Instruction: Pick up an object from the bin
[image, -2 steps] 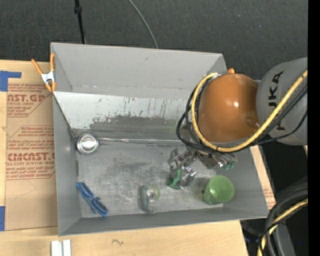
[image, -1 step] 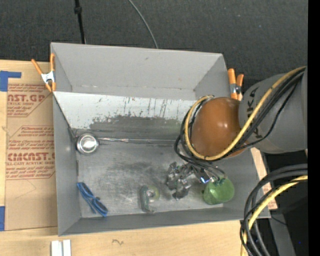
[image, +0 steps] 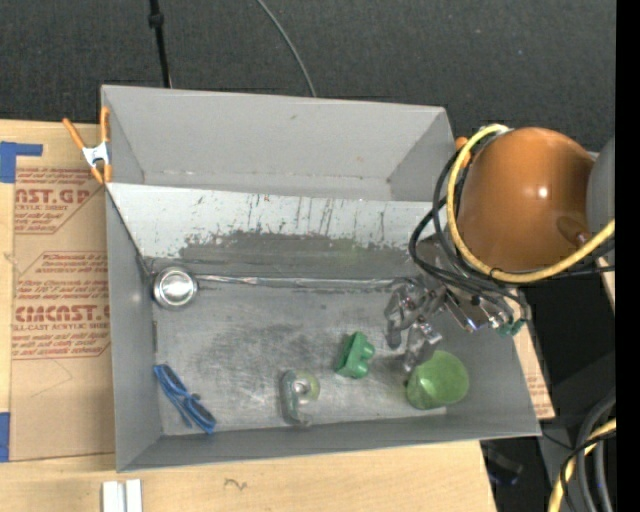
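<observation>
Tool (image: 412, 345) sits low in the right part of the bin (image: 250, 215), near the front wall, hanging under the orange cover (image: 520, 200) with black and yellow cables (image: 440, 235) looped around the wrist. Can't tell if the tool is open or closed, the metalwork is too cluttered from this angle. Nothing is visibly gripped. Nearest item is the green round lump (image: 438, 381), on the bin floor in the front right corner, right under the tool. The tool's lower end overlaps the lump's upper left edge in this view, contact unclear. Just left of the tool is the small green block (image: 353, 356), lying tilted on the floor, apart from the lump. Further left along the front is a grey curved piece (image: 297, 393) with a pale greenish patch on it, clear of the block. The blue clip (image: 185, 399) lies in the front left corner, well apart from the tool. The silver round cap (image: 175, 288) sits at the left side where the floor meets the back slope. All items lie separate, no heap.
</observation>
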